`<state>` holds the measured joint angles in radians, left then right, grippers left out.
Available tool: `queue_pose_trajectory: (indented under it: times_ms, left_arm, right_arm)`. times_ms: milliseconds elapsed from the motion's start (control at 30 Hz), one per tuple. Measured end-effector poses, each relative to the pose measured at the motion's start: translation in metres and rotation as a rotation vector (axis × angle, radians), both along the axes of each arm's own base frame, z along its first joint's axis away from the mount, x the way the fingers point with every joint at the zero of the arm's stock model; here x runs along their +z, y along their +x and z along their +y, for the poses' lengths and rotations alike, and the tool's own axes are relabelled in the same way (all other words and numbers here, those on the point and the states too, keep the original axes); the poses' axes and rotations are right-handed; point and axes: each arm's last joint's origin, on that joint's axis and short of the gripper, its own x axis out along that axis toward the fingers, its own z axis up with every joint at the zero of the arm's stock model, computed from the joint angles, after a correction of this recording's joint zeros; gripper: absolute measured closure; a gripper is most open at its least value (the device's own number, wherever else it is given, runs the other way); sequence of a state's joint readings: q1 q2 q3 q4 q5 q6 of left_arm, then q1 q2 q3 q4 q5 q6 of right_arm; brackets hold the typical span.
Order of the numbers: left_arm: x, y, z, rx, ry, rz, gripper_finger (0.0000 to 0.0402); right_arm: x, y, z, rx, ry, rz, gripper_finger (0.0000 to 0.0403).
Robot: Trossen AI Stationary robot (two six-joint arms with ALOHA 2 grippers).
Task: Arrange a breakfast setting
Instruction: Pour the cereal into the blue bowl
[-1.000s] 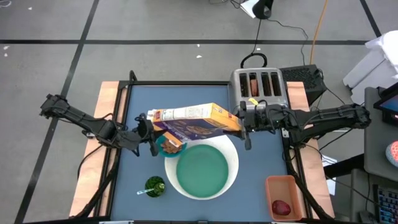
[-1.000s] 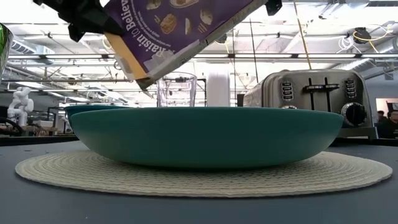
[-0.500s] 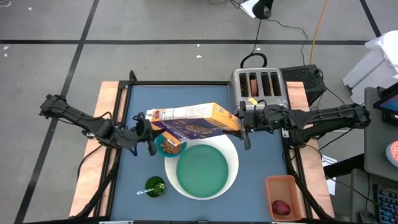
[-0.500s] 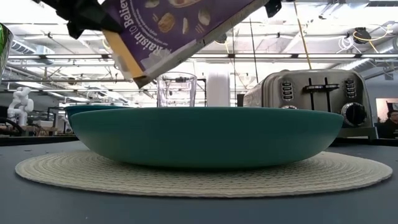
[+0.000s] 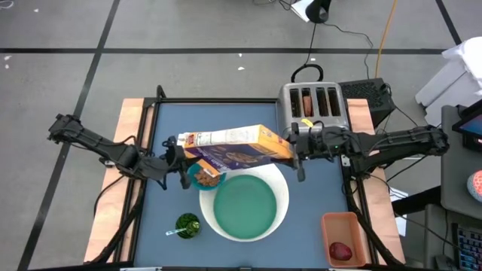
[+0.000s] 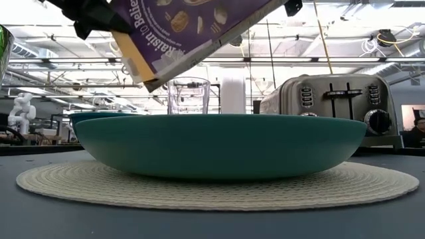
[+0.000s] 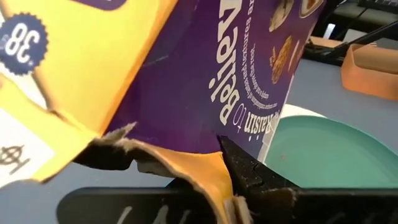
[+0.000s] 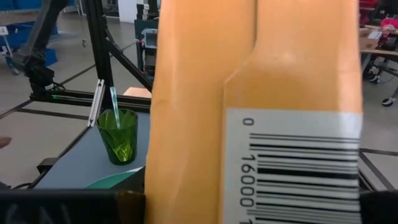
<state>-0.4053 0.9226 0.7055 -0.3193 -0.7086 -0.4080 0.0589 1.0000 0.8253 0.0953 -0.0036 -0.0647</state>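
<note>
Cereal box (image 5: 237,147), purple with yellow-orange edges, hangs in the air over the middle of the counter (image 5: 162,211), its long axis running left to right across the high view and tipped so the torn-open end sits lower, above the small teal bowl (image 5: 202,177). The right gripper (image 5: 295,143) has its fingers clamped on the box's closed bottom end, just in front of the toaster (image 5: 312,105). The left gripper (image 5: 175,159) has its fingers pressed together on the torn flap at the open end.

The high view shows the brown cereal lying in the bowl, the teal plate (image 5: 245,207) on its round white mat (image 5: 282,188), the green cup (image 5: 187,224) with a straw near the front edge, and the orange bin (image 5: 343,237) holding a red apple (image 5: 340,250). The low view shows the box slanting down toward the left above the plate, and a clear glass (image 6: 188,96) standing behind it, which the high view hides. The right wrist view alone shows the barcode on the box's base, with digits beginning "0 16000".

On the purple face the left wrist view reads "Raisin" and "Believ…", plus "38" in a blue badge on the yellow part.
</note>
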Motion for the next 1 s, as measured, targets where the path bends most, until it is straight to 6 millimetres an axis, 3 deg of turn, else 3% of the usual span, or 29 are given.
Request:
queue_pose_trajectory:
  times_ms: [633,1000]
  left_arm:
    - [0.019,-0.006,0.002,-0.048,0.034,-0.119,0.04]
    - [0.035,-0.006,0.003,-0.064,0.075,-0.235,0.0383]
  right_arm:
    - [-0.02,-0.005,0.0,-0.056,0.186,0.23,0.0232]
    - [-0.027,-0.008,0.0,-0.066,0.187,0.305,0.0232]
